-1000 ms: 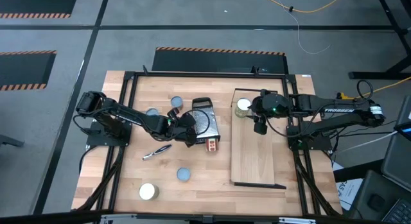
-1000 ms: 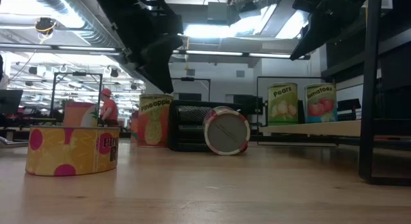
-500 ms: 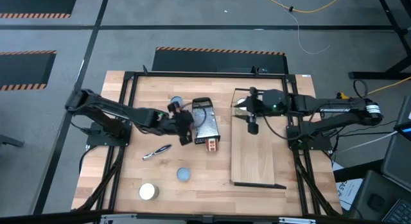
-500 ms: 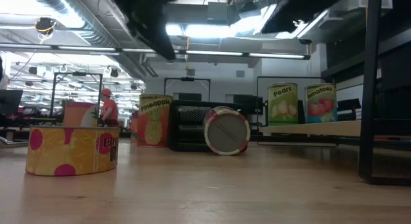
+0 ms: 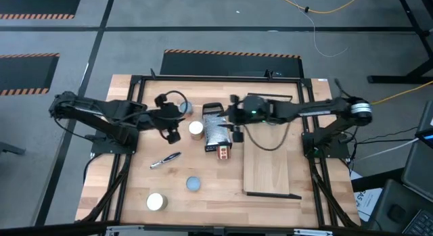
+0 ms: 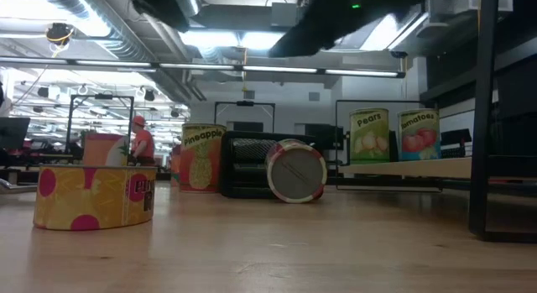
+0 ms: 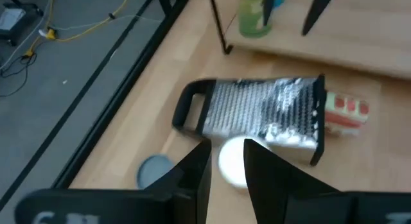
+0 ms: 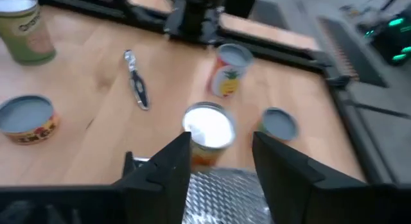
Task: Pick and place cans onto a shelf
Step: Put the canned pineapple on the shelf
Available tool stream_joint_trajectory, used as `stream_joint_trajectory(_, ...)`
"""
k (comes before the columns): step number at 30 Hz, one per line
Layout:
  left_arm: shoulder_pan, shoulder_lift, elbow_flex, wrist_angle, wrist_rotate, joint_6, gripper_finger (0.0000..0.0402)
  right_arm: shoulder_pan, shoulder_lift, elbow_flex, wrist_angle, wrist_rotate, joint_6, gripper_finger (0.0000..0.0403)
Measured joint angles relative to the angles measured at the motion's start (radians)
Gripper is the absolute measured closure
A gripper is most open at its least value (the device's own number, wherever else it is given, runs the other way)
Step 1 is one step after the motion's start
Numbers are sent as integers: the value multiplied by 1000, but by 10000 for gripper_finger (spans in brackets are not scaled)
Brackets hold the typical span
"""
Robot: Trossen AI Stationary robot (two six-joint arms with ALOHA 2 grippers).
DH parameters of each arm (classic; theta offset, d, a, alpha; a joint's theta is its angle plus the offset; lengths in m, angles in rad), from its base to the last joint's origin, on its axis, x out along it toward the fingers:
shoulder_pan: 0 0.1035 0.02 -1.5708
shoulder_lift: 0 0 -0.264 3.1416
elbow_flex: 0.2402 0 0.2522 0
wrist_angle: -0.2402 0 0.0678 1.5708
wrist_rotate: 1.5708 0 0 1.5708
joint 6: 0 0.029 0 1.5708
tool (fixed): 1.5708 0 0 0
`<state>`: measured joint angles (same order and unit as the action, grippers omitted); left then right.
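A white-topped can [image 5: 196, 128] stands upright on the table just left of the grater [image 5: 215, 128]. My left gripper [image 5: 172, 133] hangs open above the table to its left; in the left wrist view [image 7: 228, 169] the can [image 7: 232, 161] shows between its fingers, lower down. My right gripper [image 5: 237, 133] is open above the grater's right side, with the can [image 8: 209, 131] ahead of it. A pears can [image 6: 369, 135] and a tomato can [image 6: 418, 133] stand on the shelf [image 5: 270, 165]. A red-labelled can [image 5: 223, 152] lies on its side by the grater.
A pineapple can [image 8: 228, 70] and a blue-topped can [image 8: 279, 124] stand at the far left. A low blue-topped tin [image 5: 193, 184] and a cream-topped can [image 5: 156, 201] stand near the front. A silver pen-like tool [image 5: 166, 159] lies between them. A black frame [image 5: 216, 79] edges the table.
My left gripper has gone up and toward the table's left, away from the grater, and the white-topped can now shows standing there. My right gripper has gone from the shelf's far end toward the table's left, and is now over the grater.
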<state>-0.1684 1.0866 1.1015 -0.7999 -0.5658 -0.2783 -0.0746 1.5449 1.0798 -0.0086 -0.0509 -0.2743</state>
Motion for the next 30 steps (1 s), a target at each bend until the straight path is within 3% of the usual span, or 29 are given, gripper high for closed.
stream_joint_trajectory(7,0,-10,0,-39,0,-1,317,0,229,235,-73,-117,-1,239)
stream_joint_trajectory(13,0,-9,0,-50,1,-4,317,0,381,355,-77,-218,0,239)
stream_joint_trajectory(20,0,-9,0,-55,3,-3,317,0,498,409,-61,-219,0,239)
stream_joint_trajectory(30,0,-8,0,-91,3,-1,317,0,550,412,-65,-167,3,241)
